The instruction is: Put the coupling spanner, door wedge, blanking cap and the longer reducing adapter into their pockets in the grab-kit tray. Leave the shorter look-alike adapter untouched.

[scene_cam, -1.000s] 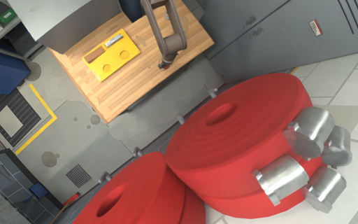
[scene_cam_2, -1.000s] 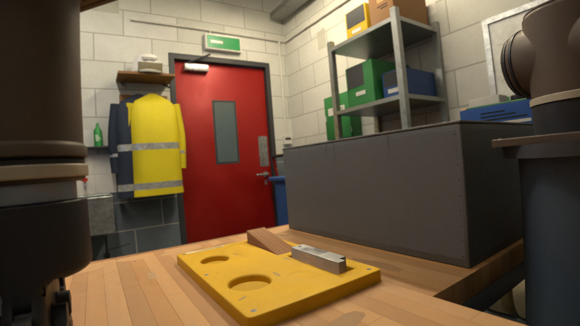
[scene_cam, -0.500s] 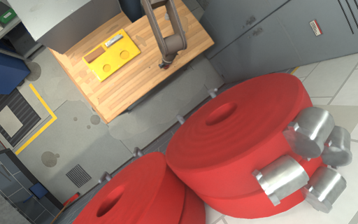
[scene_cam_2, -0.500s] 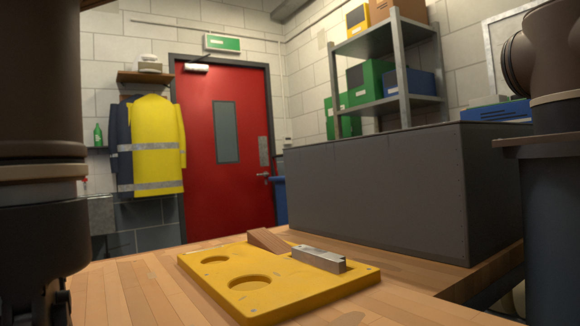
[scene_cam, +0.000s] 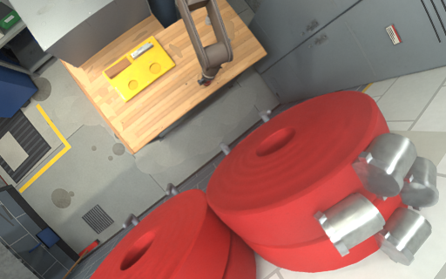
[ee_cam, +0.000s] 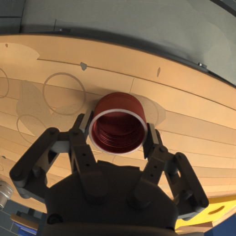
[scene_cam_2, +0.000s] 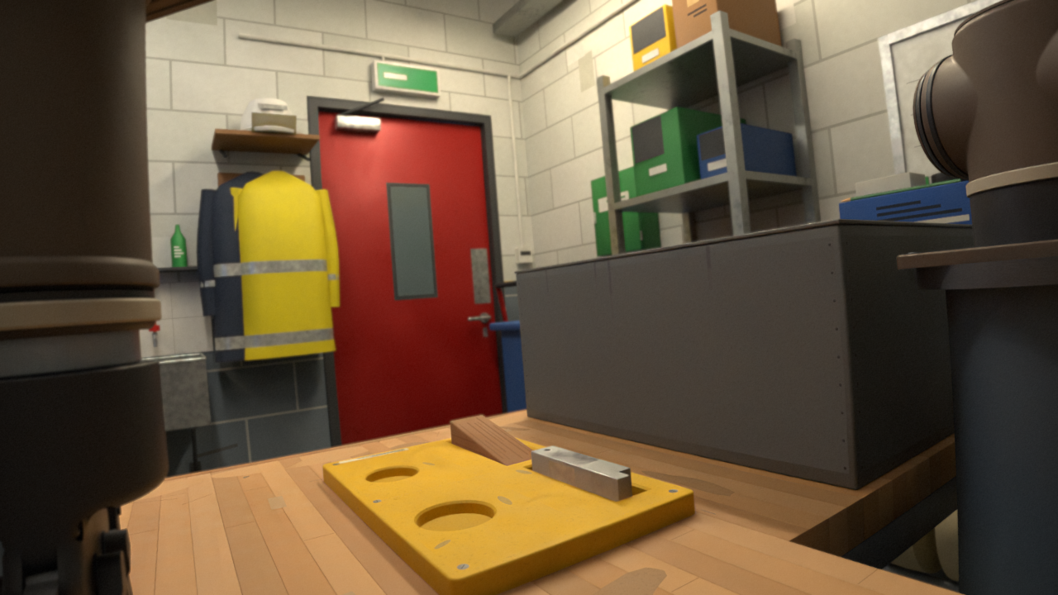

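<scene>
The grey metal spanner (scene_cam_2: pixel 581 471) and the brown door wedge (scene_cam_2: pixel 488 439) sit in their pockets at the far side of the yellow tray (scene_cam_2: pixel 503 503), close beside each other. The tray's two round pockets (scene_cam_2: pixel 454 515) are empty. The red blanking cap (ee_cam: pixel 118 124), a hollow threaded cylinder standing upright on the workbench, is held by my closed gripper (ee_cam: pixel 118 134). This is near the bench's front edge, to the right of the tray (scene_cam: pixel 138 69) in the side camera. A small silver cylinder (ee_cam: pixel 5 192) shows at the wrist camera's lower left edge.
A grey cabinet (scene_cam_2: pixel 740 348) stands behind the tray on the bench. My arm (scene_cam: pixel 209 39) rises over the bench's right part. Large red hose reels (scene_cam: pixel 287 183) fill the side camera's foreground.
</scene>
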`<move>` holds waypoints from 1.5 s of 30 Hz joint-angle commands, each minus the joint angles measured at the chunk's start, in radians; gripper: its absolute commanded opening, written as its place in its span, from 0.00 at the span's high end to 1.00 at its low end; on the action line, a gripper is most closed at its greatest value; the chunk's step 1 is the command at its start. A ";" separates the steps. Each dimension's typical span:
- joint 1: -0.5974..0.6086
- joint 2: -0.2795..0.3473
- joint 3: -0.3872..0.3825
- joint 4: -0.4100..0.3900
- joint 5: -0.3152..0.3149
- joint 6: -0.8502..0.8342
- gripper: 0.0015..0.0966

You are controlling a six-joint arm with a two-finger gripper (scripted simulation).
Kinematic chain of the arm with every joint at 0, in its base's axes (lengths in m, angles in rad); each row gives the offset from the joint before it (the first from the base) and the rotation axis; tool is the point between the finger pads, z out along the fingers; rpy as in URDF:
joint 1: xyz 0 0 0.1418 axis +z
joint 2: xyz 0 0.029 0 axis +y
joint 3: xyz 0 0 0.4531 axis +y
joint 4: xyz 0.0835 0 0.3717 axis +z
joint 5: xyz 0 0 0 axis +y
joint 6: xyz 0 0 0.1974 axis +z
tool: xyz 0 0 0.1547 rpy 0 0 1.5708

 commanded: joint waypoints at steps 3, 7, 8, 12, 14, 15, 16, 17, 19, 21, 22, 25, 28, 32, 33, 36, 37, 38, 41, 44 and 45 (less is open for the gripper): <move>0.000 0.001 0.001 0.000 -0.001 0.000 0.87; 0.000 0.002 0.001 0.000 -0.001 0.000 0.93; 0.000 0.001 0.001 0.000 -0.001 0.000 0.93; 0.000 -0.009 -0.002 0.000 0.011 0.000 0.93; 0.000 -0.019 -0.005 0.000 0.023 0.000 0.93; 0.000 -0.025 -0.007 0.000 0.031 0.000 0.93; 0.000 -0.031 -0.009 0.000 0.039 0.000 0.93; 0.000 -0.038 -0.011 0.000 0.047 0.000 0.93; 0.000 -0.050 -0.016 0.000 0.064 0.000 0.93; 0.000 -0.060 -0.021 0.000 0.079 0.000 0.93; 0.000 -0.064 -0.023 0.000 0.086 0.000 0.93; 0.000 -0.072 -0.027 0.000 0.097 0.000 0.93; 0.000 -0.073 -0.028 0.000 0.100 0.000 0.93; -0.005 -0.082 -0.017 0.000 0.098 -0.005 0.93; -0.010 -0.089 -0.008 0.000 0.097 -0.010 0.93; -0.035 -0.129 0.038 -0.001 0.089 -0.034 0.93; -0.046 -0.146 0.058 -0.001 0.087 -0.045 0.93; -0.059 -0.165 0.079 -0.001 0.084 -0.058 0.93; -0.104 -0.225 0.142 -0.001 0.081 -0.102 0.93; -0.149 -0.280 0.194 0.000 0.084 -0.148 0.93; -0.163 -0.295 0.207 0.000 0.086 -0.161 0.93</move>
